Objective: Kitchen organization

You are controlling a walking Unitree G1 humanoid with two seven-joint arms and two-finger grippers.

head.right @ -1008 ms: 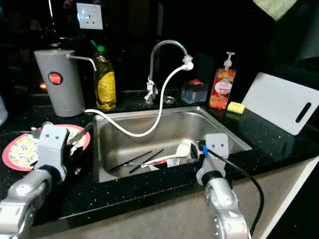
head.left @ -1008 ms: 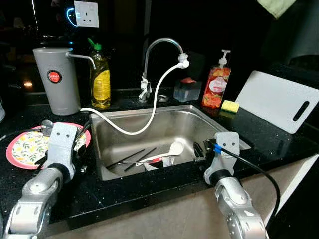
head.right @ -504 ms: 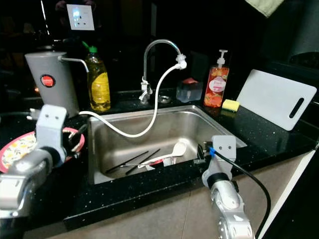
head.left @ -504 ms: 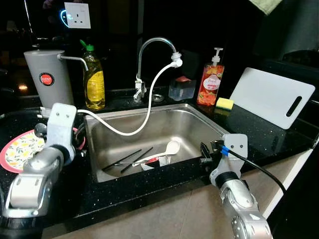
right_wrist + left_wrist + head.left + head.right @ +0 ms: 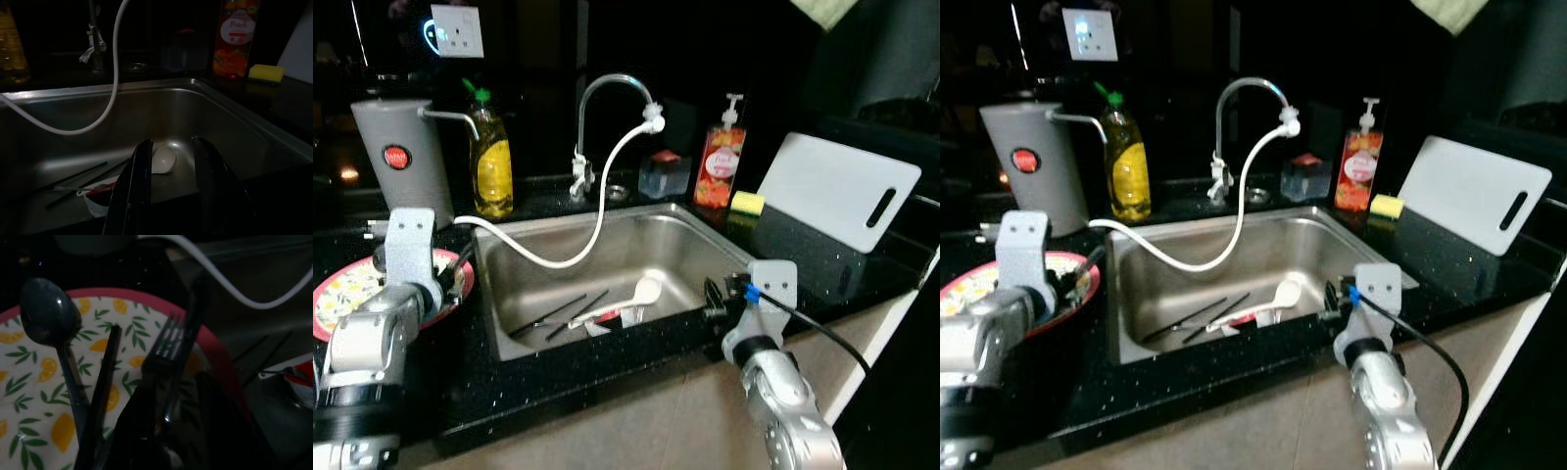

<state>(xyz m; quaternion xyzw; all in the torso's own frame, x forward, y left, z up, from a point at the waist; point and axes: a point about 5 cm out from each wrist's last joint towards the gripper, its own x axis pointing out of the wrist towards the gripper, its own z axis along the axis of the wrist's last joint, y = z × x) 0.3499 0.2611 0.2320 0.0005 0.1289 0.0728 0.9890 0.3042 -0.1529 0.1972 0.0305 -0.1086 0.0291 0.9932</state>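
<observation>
Cutlery and a steel sink set in a black counter. Left of the sink, the left gripper hangs over a lemon-patterned plate with a red rim, its fingers apart over a fork; a dark spoon and a black chopstick lie on the plate beside it. At the sink's front right corner, the right gripper hovers with fingers apart, holding nothing. Inside the sink lie a white ladle and two chopsticks. Behind the sink stand a tap with a white hose, a yellow soap bottle and a grey canister.
</observation>
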